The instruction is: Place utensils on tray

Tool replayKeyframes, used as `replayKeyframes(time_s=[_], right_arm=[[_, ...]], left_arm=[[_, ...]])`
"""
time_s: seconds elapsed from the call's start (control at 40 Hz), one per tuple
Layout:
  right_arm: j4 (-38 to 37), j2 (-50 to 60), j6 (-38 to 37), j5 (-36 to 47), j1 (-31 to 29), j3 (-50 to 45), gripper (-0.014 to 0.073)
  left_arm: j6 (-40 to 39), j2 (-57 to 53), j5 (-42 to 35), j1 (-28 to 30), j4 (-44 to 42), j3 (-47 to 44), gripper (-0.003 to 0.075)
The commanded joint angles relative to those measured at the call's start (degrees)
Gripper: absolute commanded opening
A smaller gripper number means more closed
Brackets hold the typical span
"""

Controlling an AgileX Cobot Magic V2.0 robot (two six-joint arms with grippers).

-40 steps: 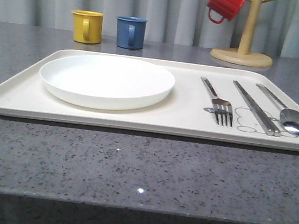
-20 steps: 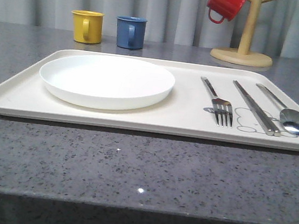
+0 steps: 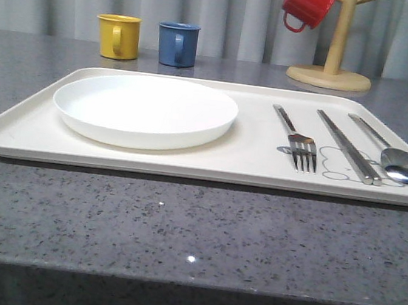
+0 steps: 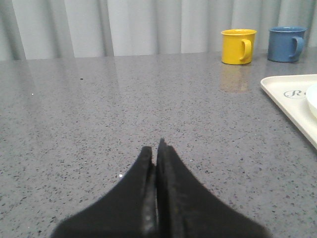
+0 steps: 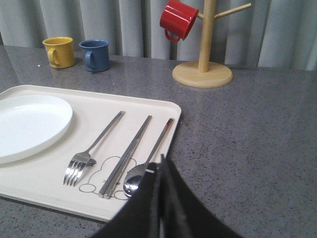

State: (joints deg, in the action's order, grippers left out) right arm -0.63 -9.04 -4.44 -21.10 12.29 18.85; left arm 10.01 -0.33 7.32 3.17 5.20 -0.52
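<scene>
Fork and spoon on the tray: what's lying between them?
The chopsticks lie between the fork and the spoon, parallel to both on the tray; front and right wrist views show it.

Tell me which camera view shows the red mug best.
The right wrist view: the red mug appears whole, hanging on the wooden mug tree. The front view cuts off its top at the picture edge.
</scene>
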Motion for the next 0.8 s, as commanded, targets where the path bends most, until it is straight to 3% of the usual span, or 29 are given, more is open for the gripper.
replayKeyframes(time_s=[0.0,0.28,0.48,0.78], right_arm=[[-0.7,0.7,0.5,6.5,-2.3,-1.2,-0.0123],[-0.3,8.5,0.5,7.0,-12.4,-13.0,-0.0123],[1.5,10.6,0.5,11.7,-13.4,-20.6,-0.0123],[2.0,10.6,0.5,10.7,-13.4,-20.4,-0.0123]], left_arm=[[-0.4,-1.4,-5.1,0.2,0.1,0.1,-0.0018],[-0.4,-1.4,-5.1,0.2,0.1,0.1,-0.0018],[-0.4,-1.4,-5.1,0.2,0.1,0.1,-0.0018],[-0.4,-1.3,-5.1,0.2,0.1,0.1,-0.0018]])
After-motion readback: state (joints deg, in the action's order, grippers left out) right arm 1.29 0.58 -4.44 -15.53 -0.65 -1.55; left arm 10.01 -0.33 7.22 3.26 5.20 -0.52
